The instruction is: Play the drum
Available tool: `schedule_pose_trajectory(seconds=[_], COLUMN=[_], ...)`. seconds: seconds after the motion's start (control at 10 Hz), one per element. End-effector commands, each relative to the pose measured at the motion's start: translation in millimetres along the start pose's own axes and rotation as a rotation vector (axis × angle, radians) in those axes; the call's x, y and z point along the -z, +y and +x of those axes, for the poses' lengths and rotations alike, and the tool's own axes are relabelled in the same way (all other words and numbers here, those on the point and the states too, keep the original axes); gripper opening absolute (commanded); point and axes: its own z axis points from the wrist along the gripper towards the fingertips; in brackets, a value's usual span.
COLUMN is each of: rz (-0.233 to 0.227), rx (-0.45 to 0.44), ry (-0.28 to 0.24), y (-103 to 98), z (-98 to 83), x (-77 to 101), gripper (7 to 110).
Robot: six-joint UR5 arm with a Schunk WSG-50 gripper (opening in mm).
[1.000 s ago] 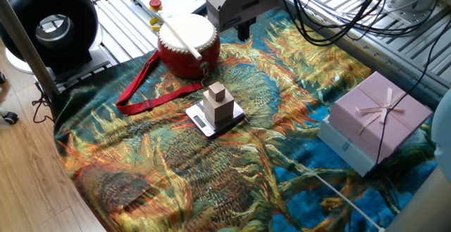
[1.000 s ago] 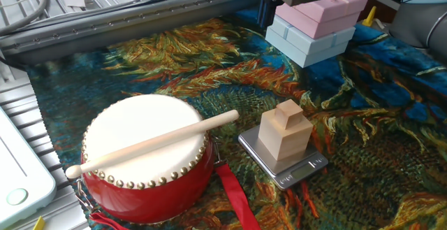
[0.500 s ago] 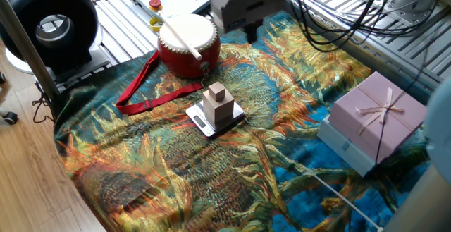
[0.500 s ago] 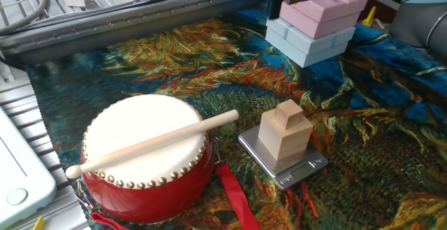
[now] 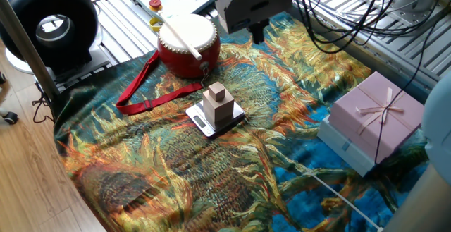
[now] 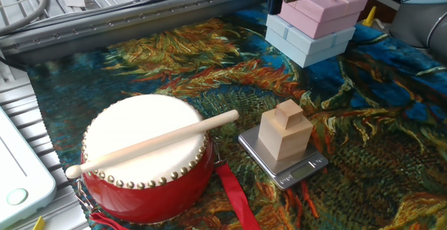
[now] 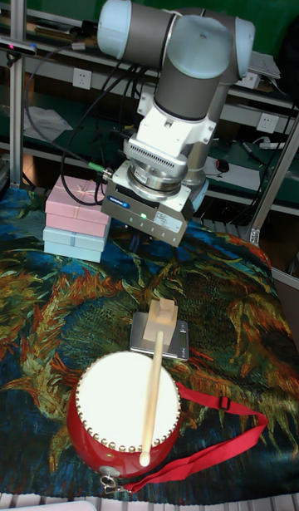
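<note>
Comparing against the frame a second earlier, the tool [image 5: 258, 33] was found displaced slightly to the right in one fixed view, farther from the drum [image 5: 187, 45]; in the other fixed view its housing had shifted toward the pink gift box [image 6: 322, 6]. The drum, the drumstick [image 6: 154, 143] and the wooden block [image 6: 285, 136] were unchanged.

The tool's fingers were seen in two fixed views, as a short dark projection beneath the grey housing; their opening could not be told, and nothing was seen held. In the tall fixed view the fingers were hidden behind the housing [image 7: 155, 203], but the arm [image 7: 187, 54] above it was shown in full. Only one fixed view included the black ring-shaped fan [image 5: 51, 25] at the bench's far left.

The drum was recorded standing upright on the sunflower-patterned cloth [image 6: 160, 62], near the cloth's edge. Its body was glossy red, its skin cream-white and ringed with studs. The drumstick lay across the skin, overhanging the rim at both ends. The red strap [image 5: 150, 94] trailed across the cloth. The block stood on a small scale [image 6: 286, 166] just beside the drum.
</note>
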Motion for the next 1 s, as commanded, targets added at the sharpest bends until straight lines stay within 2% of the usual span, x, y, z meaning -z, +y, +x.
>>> schedule_pose_trajectory(seconds=[0.0,0.1,0.3,0.7,0.8,0.9], rz=[-0.063,-0.059,-0.086,-0.070,-0.075,-0.061], rx=[-0.027,-0.046,-0.055,-0.030,-0.016,-0.006], ry=[-0.023,-0.025,-0.048,-0.072,-0.082,-0.080], y=[15.1,14.1,20.5,16.7,18.2,15.7], z=[-5.7,-6.5,-12.4,-18.1,-22.3,-29.3], x=[1.9,1.8,2.5,2.6,2.0,3.0], gripper=[7,7,7,7,7,7])
